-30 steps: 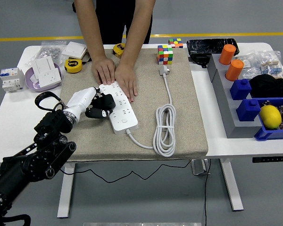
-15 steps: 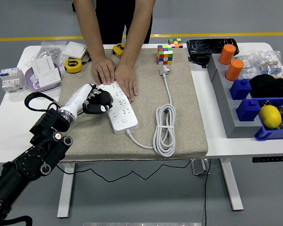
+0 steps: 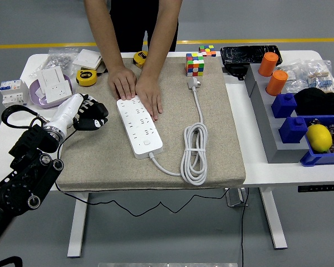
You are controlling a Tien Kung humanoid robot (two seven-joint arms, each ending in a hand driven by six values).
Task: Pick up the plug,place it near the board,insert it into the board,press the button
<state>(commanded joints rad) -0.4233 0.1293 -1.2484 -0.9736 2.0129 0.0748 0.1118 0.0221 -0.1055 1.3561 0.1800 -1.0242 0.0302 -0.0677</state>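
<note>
Head view: left hand (image 3: 83, 113), white-backed with black fingers (image 3: 96, 119), hovers over the left part of the beige mat (image 3: 211, 111), its fingers curled loosely inward and holding a black power adapter. The white power strip (image 3: 139, 125) (the board) lies just to the right of those fingertips, clear of them with a strip of bare mat between. It runs lengthwise toward the near edge of the white table (image 3: 256, 167), and its round button (image 3: 147, 143) sits at the nearer end. A person's two hands (image 3: 136, 89) press flat on the strip's far end. The plug (image 3: 193, 83) lies well apart from the robot's fingers, on the far right part of the mat, just in front of a colourful cube (image 3: 195, 64). Its white cable (image 3: 193, 150) runs down from it into a coiled bundle, then loops back to the strip's near end. The right arm is out of sight.
</note>
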